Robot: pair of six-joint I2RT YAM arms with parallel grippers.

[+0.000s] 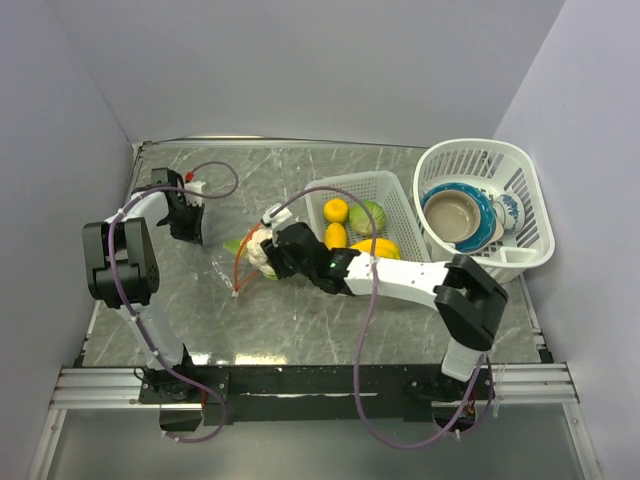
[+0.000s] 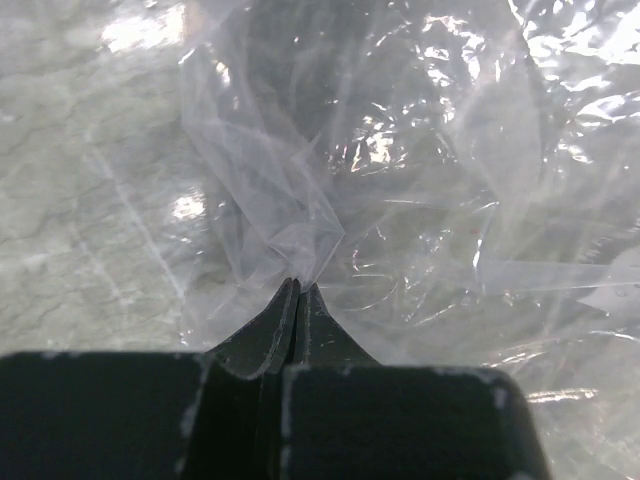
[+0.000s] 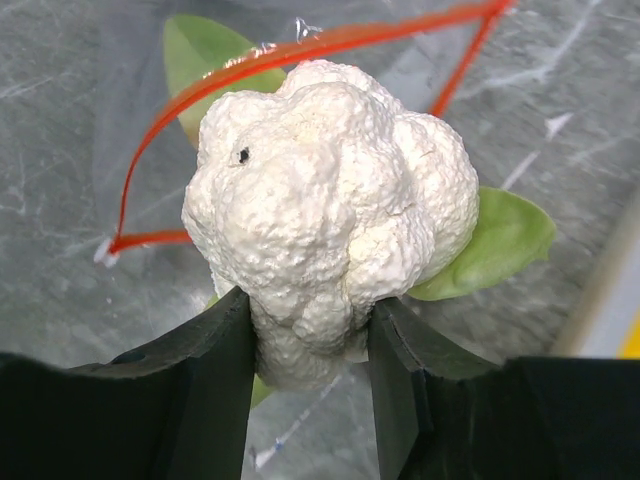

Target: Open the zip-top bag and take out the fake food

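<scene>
The right gripper (image 3: 310, 335) is clamped on the knobbly white, green-leaved cauliflower (image 3: 330, 210), with the looped orange-red zip strip (image 3: 300, 48) just behind it. The left gripper (image 2: 298, 292) pinches the crinkled clear zip-top bag (image 2: 420, 200), which lies on the veined grey surface (image 2: 80, 220).

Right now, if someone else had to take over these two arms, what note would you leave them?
Left hand: shut, pinching a fold of the clear zip-top bag.
Right hand: shut on the cauliflower, held at the bag's open orange-red zip strip.
Done: the bag is open. The orange, green ball, yellow fruit and bananas lie in the white rectangular basket.
Left: probably carry the cauliflower to that basket, then let go of the bag. No other food shows in the bag.
</scene>
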